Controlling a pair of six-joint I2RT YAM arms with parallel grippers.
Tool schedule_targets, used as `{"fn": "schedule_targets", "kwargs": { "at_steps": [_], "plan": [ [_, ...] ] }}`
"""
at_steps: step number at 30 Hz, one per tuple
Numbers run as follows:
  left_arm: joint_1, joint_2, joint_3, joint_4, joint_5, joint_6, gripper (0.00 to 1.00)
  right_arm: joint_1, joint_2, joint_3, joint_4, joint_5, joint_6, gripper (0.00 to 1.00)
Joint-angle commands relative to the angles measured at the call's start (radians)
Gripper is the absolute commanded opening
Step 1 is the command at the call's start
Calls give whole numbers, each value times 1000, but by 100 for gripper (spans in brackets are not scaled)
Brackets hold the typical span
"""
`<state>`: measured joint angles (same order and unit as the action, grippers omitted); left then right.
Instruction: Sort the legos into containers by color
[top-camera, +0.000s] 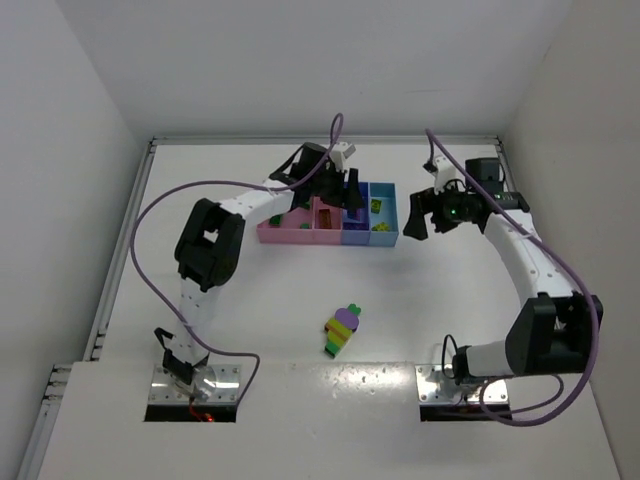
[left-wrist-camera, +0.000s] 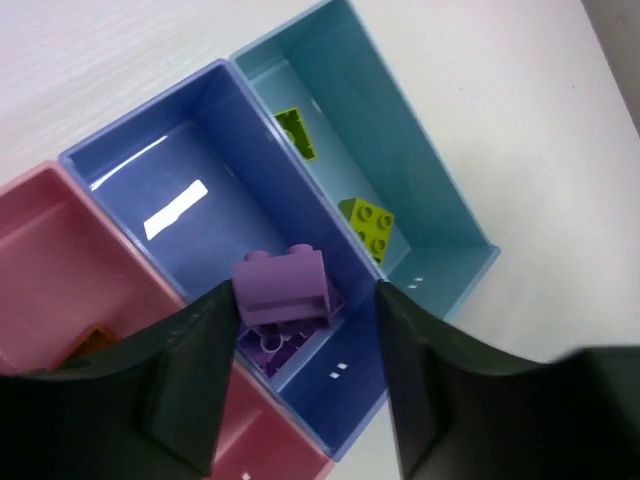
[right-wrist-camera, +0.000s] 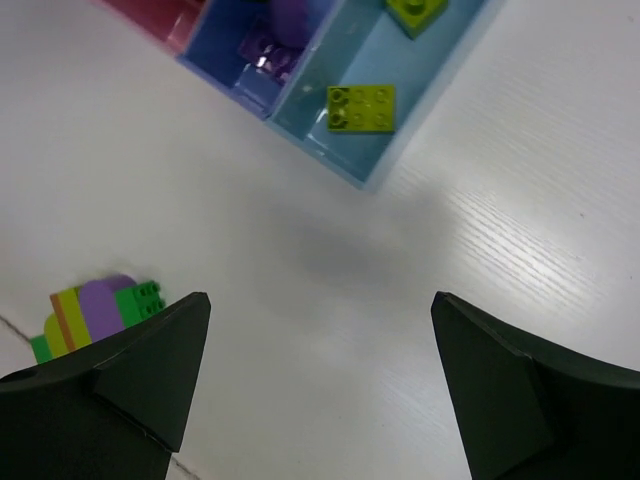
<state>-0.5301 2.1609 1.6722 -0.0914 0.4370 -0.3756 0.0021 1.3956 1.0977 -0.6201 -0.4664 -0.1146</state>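
The left gripper (left-wrist-camera: 305, 295) hangs over the blue bin (left-wrist-camera: 190, 130) with its jaws apart. A purple brick (left-wrist-camera: 283, 283) sits in the gap, close to one finger and clear of the other, above a second purple brick (left-wrist-camera: 272, 348) by the bin's end wall. Next door, the light blue bin (left-wrist-camera: 410, 140) holds two yellow-green bricks (left-wrist-camera: 367, 225). The right gripper (right-wrist-camera: 320, 300) is spread wide and holds nothing. It is over bare surface (right-wrist-camera: 470, 200) just past that bin's outer edge. A mixed clump (top-camera: 343, 330) lies well away from the bins, with open room all round it.
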Motion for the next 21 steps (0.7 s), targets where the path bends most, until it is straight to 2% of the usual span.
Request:
{"fn": "schedule_targets", "kwargs": {
  "at_steps": [1, 2, 4, 5, 7, 11, 12, 18, 21],
  "plan": [
    [-4, -45, 23, 54, 26, -8, 70, 42, -32, -4, -35, -93, -117, 92],
    [8, -80, 5, 103, 26, -25, 76, 56, -32, -4, -35, -94, -155, 91],
    [54, -125, -50, 149, 38, -72, 80, 109, -32, -4, -35, -94, -192, 91],
    [68, -150, -60, 150, 39, -72, 89, 137, -41, -4, -44, -94, -248, 91],
    [103, -231, -72, 128, 39, -50, 97, 221, -41, -18, -44, -94, -301, 91],
    [180, -392, -130, 38, 48, -19, 99, 378, -41, -74, -44, -83, -505, 91],
    [202, -418, -131, -19, 78, -10, 99, 407, -41, -91, -26, -83, -605, 91],
    [419, -582, -259, -186, 393, 89, 99, 571, -41, -246, 28, -136, -1061, 90],
    [504, -634, -327, -267, 515, 161, 99, 613, 25, -265, 37, -147, -1215, 87]
  ]
}}
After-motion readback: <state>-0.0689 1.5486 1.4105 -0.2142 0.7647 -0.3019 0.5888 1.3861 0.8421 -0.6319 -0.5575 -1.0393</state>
